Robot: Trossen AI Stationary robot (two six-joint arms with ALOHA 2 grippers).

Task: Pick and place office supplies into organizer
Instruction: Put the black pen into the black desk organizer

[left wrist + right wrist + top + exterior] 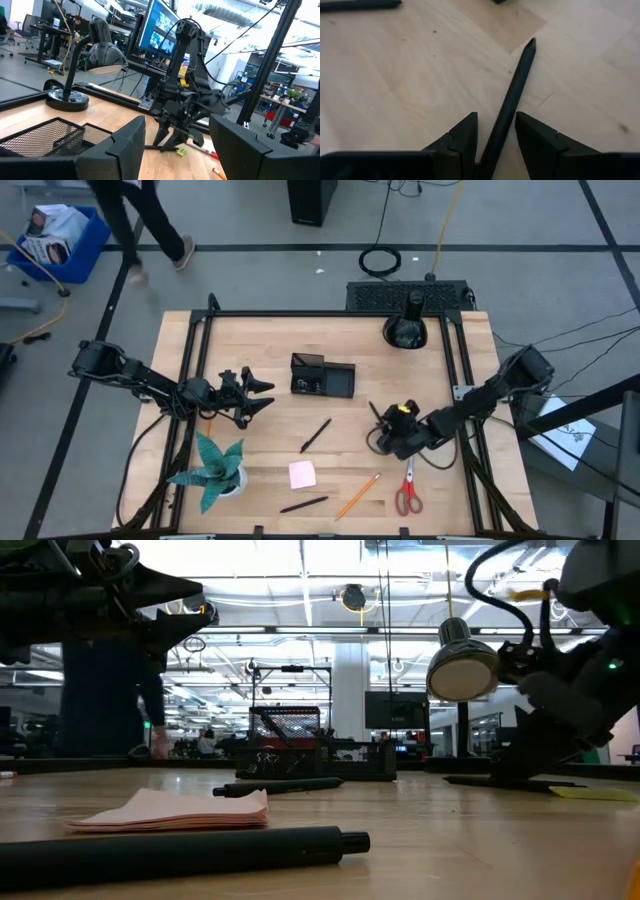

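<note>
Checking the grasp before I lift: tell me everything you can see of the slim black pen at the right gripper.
The slim black pen is a matte, straight, round barrel narrowing to a blunt tip. The right gripper's two dark fingers straddle its rear end; its tip points away over the light wooden table. Whether it is lifted is unclear.

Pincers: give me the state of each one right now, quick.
Left pincer: open, holding nothing, up above the table left of the organizer.
Right pincer: part open around a black pen, low over the table.
</note>
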